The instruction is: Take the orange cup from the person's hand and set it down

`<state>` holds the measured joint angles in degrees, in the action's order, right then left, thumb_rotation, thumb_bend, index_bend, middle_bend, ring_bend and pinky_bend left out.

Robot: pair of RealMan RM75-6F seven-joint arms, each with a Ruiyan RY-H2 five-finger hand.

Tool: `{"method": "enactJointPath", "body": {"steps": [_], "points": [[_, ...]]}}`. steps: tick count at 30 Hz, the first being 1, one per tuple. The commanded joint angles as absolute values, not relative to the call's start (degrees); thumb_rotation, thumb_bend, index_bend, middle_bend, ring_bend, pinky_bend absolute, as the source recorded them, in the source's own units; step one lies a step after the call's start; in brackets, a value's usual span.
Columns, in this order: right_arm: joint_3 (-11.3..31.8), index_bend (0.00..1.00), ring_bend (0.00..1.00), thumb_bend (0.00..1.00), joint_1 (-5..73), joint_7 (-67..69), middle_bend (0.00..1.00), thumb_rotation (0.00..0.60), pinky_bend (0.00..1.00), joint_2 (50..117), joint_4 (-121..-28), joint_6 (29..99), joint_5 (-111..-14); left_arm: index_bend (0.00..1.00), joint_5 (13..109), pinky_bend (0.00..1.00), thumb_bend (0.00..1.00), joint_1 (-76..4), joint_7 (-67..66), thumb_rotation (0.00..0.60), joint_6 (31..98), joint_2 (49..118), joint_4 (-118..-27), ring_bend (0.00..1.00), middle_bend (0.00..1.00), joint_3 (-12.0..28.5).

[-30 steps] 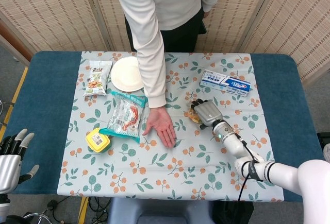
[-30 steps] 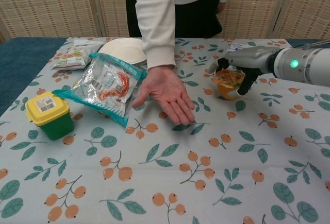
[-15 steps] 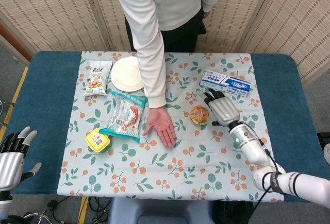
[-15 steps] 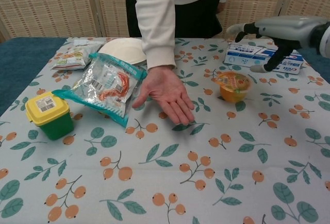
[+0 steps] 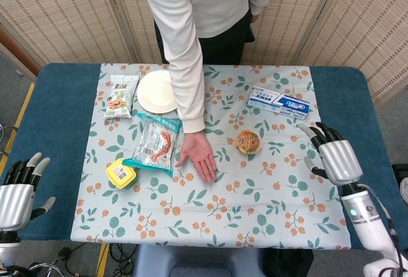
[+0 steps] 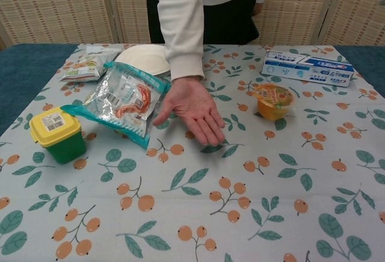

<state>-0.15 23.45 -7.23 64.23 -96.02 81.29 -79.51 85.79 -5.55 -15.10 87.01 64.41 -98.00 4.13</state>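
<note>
The orange cup (image 5: 246, 141) stands upright on the floral cloth (image 5: 210, 226), between the person's hand (image 5: 199, 156) and the blue-and-white box (image 5: 278, 102), with nothing touching it. The person's hand lies palm up and empty on the cloth, near the cup but apart from it. The robot's right hand (image 5: 333, 156) hovers at the right edge of the cloth with fingers spread and nothing in them, well apart from the cup; the chest view does not show it. The left hand (image 5: 19, 188) hangs off the table's (image 5: 51, 118) left edge, fingers likewise apart and empty. Judged from how things lie, the handover and the set-down look done: the cup rests on its base and neither the person nor the robot holds it. What remains, if anything, is for the right arm to reach a resting pose away from the cup; that calls only for keeping the spread fingers away from the box just ahead of them and not brushing the cup, which looks light enough to tip at a nudge. Also on the cloth, left of the person's arm: a white plate (image 5: 156, 91), two snack packets (image 5: 155, 142) and a yellow-lidded green tub (image 5: 120, 173).
</note>
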Motion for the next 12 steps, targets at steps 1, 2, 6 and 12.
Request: {"method": "enactJointPath", "body": {"steps": [1,2,6,12], "points": [[-2.2,0.13,0.11,0.32,19.1,-5.8,0.23,0.6,0.21,61.9,-97.5,85.6,-82.4,0.11,85.8,0.1,0.18,-5.8,-15.6,0.6,86.9,64.6,-98.3,0.11,0.03,4.2],[-2.5,0.13,0.11,0.32,18.2,-5.8,0.23,0.6,0.21,61.6,-97.7,86.4,-82.8,0.11,85.8,0.1,0.18,-5.8,-15.7,0.6,86.9,64.6,-98.3,0.11,0.03,4.3],[-3.5,0.13,0.12,0.32,14.6,-6.0,0.23,0.6,0.22,60.9,-98.7,89.3,-84.3,0.11,85.6,0.1,0.18,-6.0,-16.3,0.6,86.9,65.0,-98.7,0.11,0.03,4.4],[-3.6,0.13,0.12,0.32,11.5,-5.2,0.24,0.6,0.23,60.9,-98.7,91.0,-85.3,0.11,85.6,0.1,0.18,-6.3,-16.9,0.6,86.6,65.2,-99.0,0.11,0.03,4.3]]}}
